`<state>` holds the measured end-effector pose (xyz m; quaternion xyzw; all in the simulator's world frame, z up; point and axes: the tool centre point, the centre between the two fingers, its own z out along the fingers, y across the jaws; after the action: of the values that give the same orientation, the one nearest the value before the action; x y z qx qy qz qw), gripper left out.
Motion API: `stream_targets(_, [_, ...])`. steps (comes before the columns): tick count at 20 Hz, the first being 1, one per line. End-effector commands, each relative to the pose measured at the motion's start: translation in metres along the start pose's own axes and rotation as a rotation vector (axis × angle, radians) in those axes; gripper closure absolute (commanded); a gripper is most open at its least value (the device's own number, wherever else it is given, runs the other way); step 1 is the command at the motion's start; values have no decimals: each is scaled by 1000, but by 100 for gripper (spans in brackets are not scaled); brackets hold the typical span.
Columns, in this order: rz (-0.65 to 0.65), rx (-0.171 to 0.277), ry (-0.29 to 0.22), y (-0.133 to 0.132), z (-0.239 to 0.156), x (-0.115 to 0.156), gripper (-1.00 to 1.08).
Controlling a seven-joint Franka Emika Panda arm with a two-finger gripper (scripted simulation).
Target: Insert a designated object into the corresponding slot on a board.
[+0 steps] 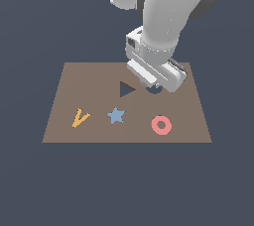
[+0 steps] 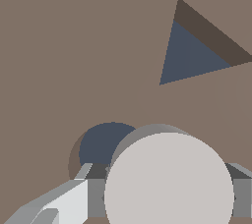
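Pale grey-white round peg (image 2: 169,181) is sitting clamped between my gripper's (image 2: 162,196) fingers (image 2: 66,203); I'm holding it over the flat brown board (image 1: 89,84), partly overlapping the round dark hole (image 2: 103,144).

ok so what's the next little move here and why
Probably a small sideways shift to centre the pale round peg over the round hole, then lower it. In the wrist view the gripper holds the peg, which overlaps only one edge of the hole, so it isn't lined up yet on the board.
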<state>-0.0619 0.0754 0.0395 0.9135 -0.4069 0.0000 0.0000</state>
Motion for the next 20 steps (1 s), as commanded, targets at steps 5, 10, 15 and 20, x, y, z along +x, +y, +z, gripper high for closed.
stream_targets(5, [102, 0, 0, -19, -1, -2, 108])
stream_targets(10, [146, 0, 0, -27, -1, -3, 108])
stream_targets(15, [161, 0, 0, -30, -1, -2, 108])
stream_targets(20, [153, 0, 0, -28, -1, -2, 108])
